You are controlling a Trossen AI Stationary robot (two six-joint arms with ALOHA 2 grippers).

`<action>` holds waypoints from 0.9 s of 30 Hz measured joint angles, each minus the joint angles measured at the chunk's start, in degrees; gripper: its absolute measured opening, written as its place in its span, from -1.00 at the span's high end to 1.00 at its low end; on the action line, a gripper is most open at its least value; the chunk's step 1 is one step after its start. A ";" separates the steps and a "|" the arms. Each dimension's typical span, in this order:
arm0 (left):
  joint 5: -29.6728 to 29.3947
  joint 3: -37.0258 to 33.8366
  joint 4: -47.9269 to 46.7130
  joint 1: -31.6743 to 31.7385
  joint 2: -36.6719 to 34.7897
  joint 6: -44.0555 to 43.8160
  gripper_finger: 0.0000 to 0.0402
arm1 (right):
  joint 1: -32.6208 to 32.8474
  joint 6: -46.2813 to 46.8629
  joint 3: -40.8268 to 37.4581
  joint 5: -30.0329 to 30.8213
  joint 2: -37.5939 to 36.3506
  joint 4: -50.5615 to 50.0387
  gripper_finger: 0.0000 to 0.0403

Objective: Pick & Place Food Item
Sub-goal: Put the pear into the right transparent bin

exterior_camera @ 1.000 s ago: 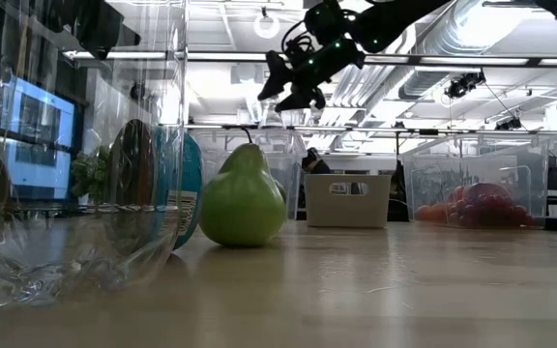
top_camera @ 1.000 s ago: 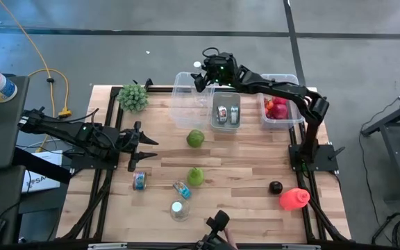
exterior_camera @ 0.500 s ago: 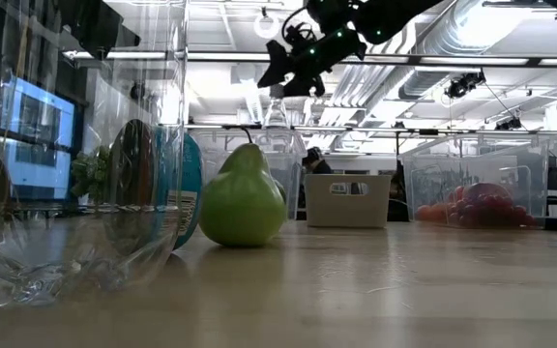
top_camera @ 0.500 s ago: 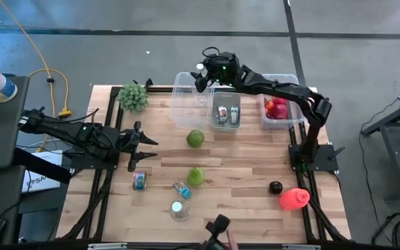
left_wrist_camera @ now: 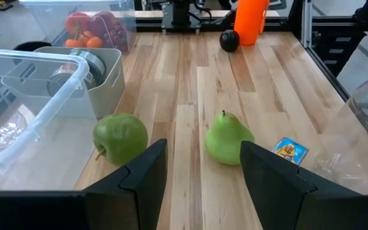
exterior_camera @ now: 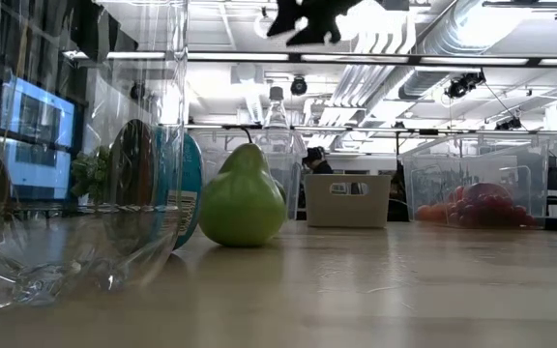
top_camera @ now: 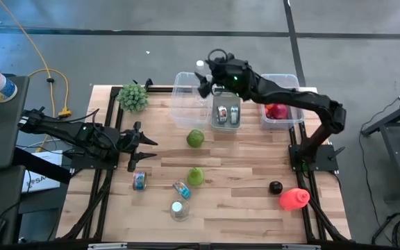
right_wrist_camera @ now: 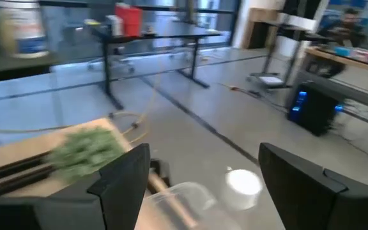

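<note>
The food items lie out on the tabletop [top_camera: 255, 156]: a green apple [top_camera: 195, 138] just in front of the bins and a green pear [top_camera: 196, 176] nearer the front edge, apart from each other. A dark plum-like fruit [top_camera: 276, 187] sits near the right edge beside a red-orange bottle [top_camera: 294, 198].

Along the back edge stand three bins: a clear plastic bin [top_camera: 186, 99] with a clear bottle standing in it, a small grey bin [top_camera: 226, 113] holding metal cans, and a clear bin of red fruit [top_camera: 278, 109]. A small tin [top_camera: 139, 180], a blue packet [top_camera: 181, 189] and a clear bottle [top_camera: 179, 210] lie toward the front left, and a green artificial plant [top_camera: 132, 97] stands at the back left corner.

The right gripper [top_camera: 205, 82] hangs high over the back of the clear plastic bin, its fingers spread with nothing between them. The left gripper [top_camera: 144, 149] waits well above the table at the left edge, fingers parted and empty, facing the apple and pear.

Judged from this, fruit already fills one bin, while the apple, pear and dark fruit are not yet picked up; neither arm holds anything.
</note>
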 joint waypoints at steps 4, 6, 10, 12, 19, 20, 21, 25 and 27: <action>0.00 0.00 0.01 0.01 0.01 -0.04 0.06 | 6.44 0.34 0.00 0.00 -4.27 -8.94 -0.40; 0.00 0.00 0.04 0.00 0.00 -0.04 0.06 | 10.69 2.16 0.04 -0.01 -5.76 -14.47 -0.40; 0.00 0.00 0.59 0.01 0.67 -0.02 0.06 | 19.56 9.95 0.04 -2.60 -7.38 -23.91 -0.41; 0.00 0.00 1.24 0.00 1.65 0.01 0.06 | 24.77 13.33 0.04 -3.36 -7.39 -26.58 -0.40; -0.01 0.00 6.80 0.13 8.11 3.01 0.06 | 43.13 25.86 -1.35 14.87 -7.08 -33.45 -0.39; 0.00 0.00 7.40 0.13 9.27 3.58 0.06 | 45.39 27.72 -2.51 18.18 -7.11 -33.69 -0.39; -0.01 0.00 7.88 0.13 10.57 4.15 0.06 | 47.67 29.57 -3.75 21.43 -7.11 -34.26 -0.39; 0.00 0.00 9.26 0.13 15.42 5.59 0.06 | 56.78 37.79 -9.37 36.19 -8.03 -37.87 -0.39; 0.00 0.00 10.74 0.13 17.53 5.61 0.06 | 60.53 40.73 -13.08 43.03 -8.22 -39.90 -0.39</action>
